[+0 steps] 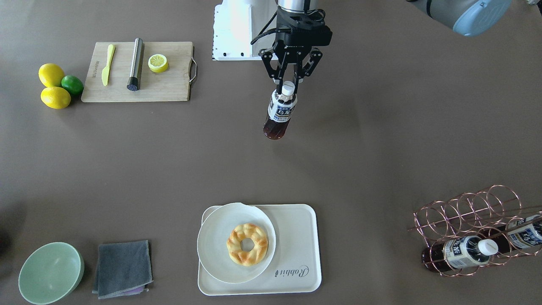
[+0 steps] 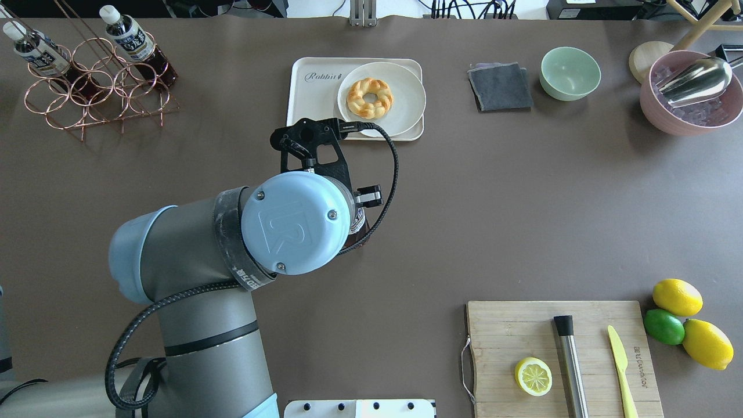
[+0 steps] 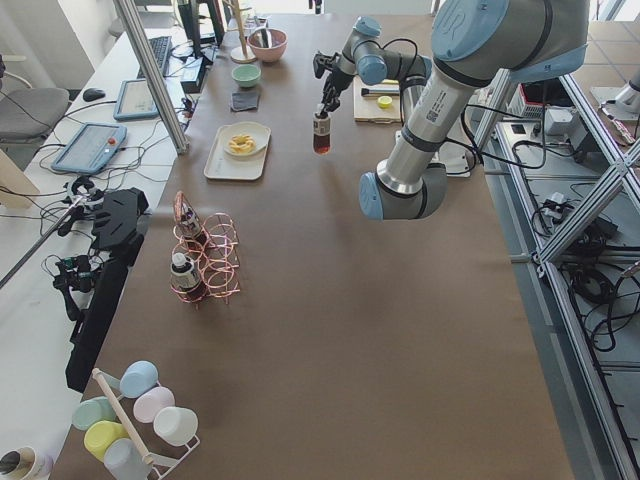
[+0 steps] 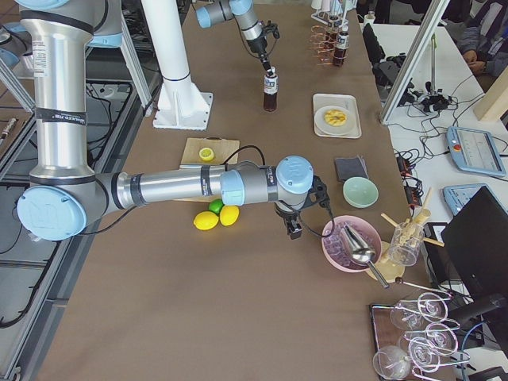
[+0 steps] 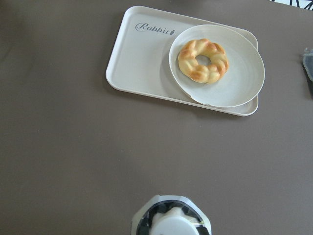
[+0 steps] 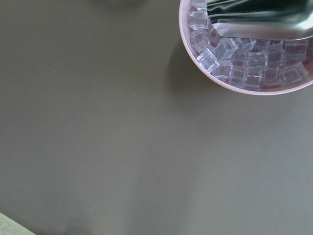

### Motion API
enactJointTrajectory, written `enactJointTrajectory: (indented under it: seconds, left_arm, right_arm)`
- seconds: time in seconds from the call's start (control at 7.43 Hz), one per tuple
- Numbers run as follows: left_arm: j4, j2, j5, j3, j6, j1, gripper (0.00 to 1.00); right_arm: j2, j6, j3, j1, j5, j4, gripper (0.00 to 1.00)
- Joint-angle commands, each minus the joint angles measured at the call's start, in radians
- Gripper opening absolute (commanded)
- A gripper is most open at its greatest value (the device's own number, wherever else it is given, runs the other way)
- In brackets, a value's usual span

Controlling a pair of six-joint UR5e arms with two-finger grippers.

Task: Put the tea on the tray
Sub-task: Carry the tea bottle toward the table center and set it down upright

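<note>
My left gripper (image 1: 288, 91) is shut on the neck of a tea bottle (image 1: 280, 112), just under its white cap, and holds it upright over the middle of the table. The cap fills the bottom of the left wrist view (image 5: 171, 224). The cream tray (image 1: 296, 220) lies across the table from the bottle, with bare room at its lettered end (image 5: 142, 58). A white plate (image 1: 218, 254) with a donut (image 1: 247, 244) covers the tray's other half. My right gripper (image 4: 295, 226) hangs beside the pink ice bowl (image 4: 349, 242); I cannot tell whether it is open.
Two more tea bottles (image 1: 465, 252) stand in a copper wire rack (image 1: 465, 207). A wooden cutting board (image 1: 169, 80) holds a knife, a steel rod and a half lemon. Lemons and a lime (image 1: 72, 84), a green bowl (image 1: 51, 273) and a grey cloth (image 1: 123, 267) lie around.
</note>
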Motion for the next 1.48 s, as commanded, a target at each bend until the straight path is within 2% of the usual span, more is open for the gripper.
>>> enactJointTrajectory:
  seconds: [0.0, 0.54, 0.67, 0.81, 0.94, 1.21, 1.35]
  left_arm:
    - [0.031, -0.01, 0.039, 0.023, -0.007, 0.038, 0.0]
    - [0.032, -0.006, 0.063, 0.026, -0.009, 0.073, 0.0]
    - [0.032, -0.003, 0.063, 0.026, -0.007, 0.073, 0.56]
    - [0.032, -0.001, 0.065, 0.024, -0.004, 0.073, 0.78]
    - [0.032, -0.003, 0.068, 0.023, -0.001, 0.073, 0.95]
    - [0.032, -0.003, 0.066, 0.0, 0.0, 0.07, 0.96]
    - [0.032, 0.012, 0.06, -0.037, 0.023, 0.059, 0.96]
  right_arm:
    - [-0.002, 0.0, -0.005, -0.001, 0.0, 0.0, 1.0]
    - [-0.008, 0.0, -0.005, 0.001, 0.0, 0.0, 1.0]
    - [-0.009, 0.0, -0.003, 0.001, 0.0, 0.0, 1.0]
    - [-0.009, 0.002, -0.003, 0.001, 0.002, 0.0, 1.0]
    - [-0.009, 0.017, 0.003, 0.001, 0.002, 0.0, 1.0]
    - [0.018, 0.11, 0.043, -0.027, 0.0, 0.003, 1.0]
    - [0.064, 0.247, 0.078, -0.071, -0.005, 0.003, 1.0]
